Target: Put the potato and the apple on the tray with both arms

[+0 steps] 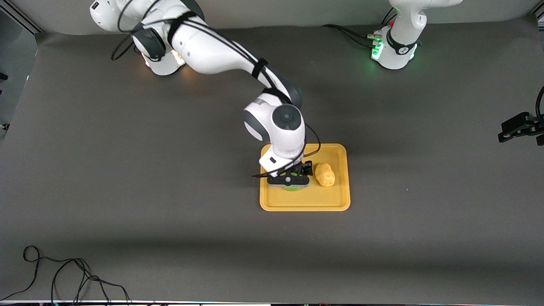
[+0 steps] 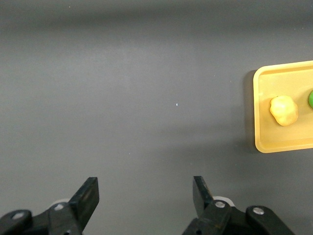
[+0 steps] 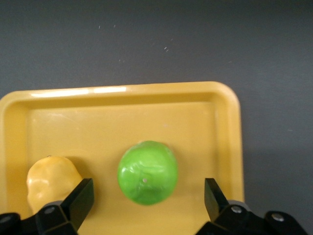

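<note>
I am watching the potato (image 1: 325,174) lying in the tray (image 1: 304,205) toward the left arm's end, long axis running toward the front camera. The apple (image 3: 147,172) is sitting beside it on the tray — the right gripper (image 3: 147,200) is hanging over it, fingers spread wide, touching nothing. The left gripper (image 2: 145,198) is waiting over bare table, partly open, holding nothing.
</note>
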Controlling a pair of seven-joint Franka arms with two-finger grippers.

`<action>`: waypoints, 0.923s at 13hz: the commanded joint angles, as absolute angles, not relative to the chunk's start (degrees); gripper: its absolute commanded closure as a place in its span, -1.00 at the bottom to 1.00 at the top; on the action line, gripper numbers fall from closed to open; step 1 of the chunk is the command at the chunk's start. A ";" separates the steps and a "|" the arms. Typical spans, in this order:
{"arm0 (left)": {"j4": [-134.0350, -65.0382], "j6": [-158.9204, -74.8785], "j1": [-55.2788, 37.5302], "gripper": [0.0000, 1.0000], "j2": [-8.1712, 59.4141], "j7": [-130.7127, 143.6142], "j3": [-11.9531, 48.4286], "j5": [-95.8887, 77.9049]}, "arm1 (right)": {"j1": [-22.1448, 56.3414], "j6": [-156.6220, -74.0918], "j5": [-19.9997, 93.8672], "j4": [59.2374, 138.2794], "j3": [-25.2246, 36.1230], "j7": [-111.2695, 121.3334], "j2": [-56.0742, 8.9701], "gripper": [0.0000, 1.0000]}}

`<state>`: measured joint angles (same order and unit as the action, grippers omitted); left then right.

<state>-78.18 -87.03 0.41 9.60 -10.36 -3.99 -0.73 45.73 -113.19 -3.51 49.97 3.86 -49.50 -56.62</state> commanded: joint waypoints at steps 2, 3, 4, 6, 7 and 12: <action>-77.70 -86.13 0.09 -0.73 9.05 -11.34 -4.31 -0.09 | 41.41 -105.75 -3.96 52.11 3.78 -42.82 -48.53 -1.00; -77.70 -86.13 0.09 -0.73 9.05 -11.34 -4.31 -0.09 | 40.00 -103.64 -3.87 53.77 3.78 -41.76 -45.56 -1.00; -77.70 -86.13 0.09 -0.73 9.05 -11.34 -4.31 -0.09 | 38.69 -102.32 -3.87 56.57 3.78 -40.70 -42.05 -1.00; -77.70 -86.13 0.09 -0.73 9.14 -11.34 -4.31 -0.09 | 36.22 -102.04 -3.87 64.73 3.78 -36.32 -33.88 -1.00; -77.70 -86.13 0.09 -0.73 9.14 -11.34 -4.31 -0.09 | 34.82 -102.04 -3.95 68.52 3.78 -34.04 -30.36 -1.00; -77.70 -86.13 0.09 -0.73 9.14 -11.16 -4.31 -0.09 | 26.91 -101.78 -3.78 85.75 3.78 -20.59 -12.34 -1.00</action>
<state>-78.13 -87.03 0.41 9.60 -10.37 -4.02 -0.71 29.48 -100.72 -3.55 74.26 4.38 -25.51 -22.38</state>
